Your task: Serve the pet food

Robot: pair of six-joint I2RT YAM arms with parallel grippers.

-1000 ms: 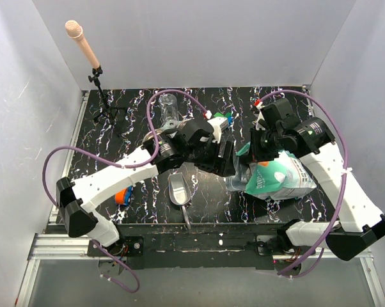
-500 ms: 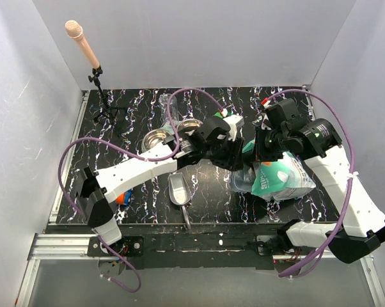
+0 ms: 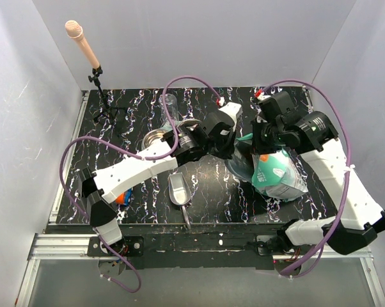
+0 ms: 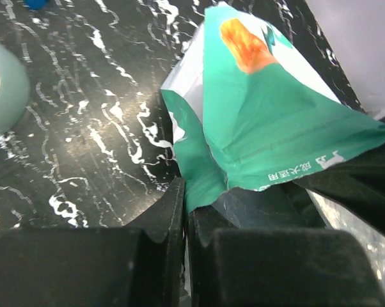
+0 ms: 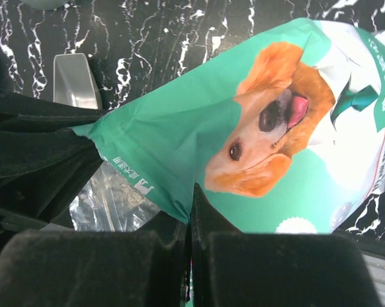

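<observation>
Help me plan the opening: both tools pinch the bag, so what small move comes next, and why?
Probably draw the two tools slightly apart to widen the mouth of the bag. The left tool and right tool are each shut on its top edge, and the scoop lies unused on the table.

The bag (image 5: 180, 134) is showing teal and white with a golden-orange dog — beside it, the worktop (image 3: 135, 112) is showing black, veined white.

Glossy plastic bag (image 5: 180, 128), shiny metal scoop (image 3: 178, 189)
</observation>
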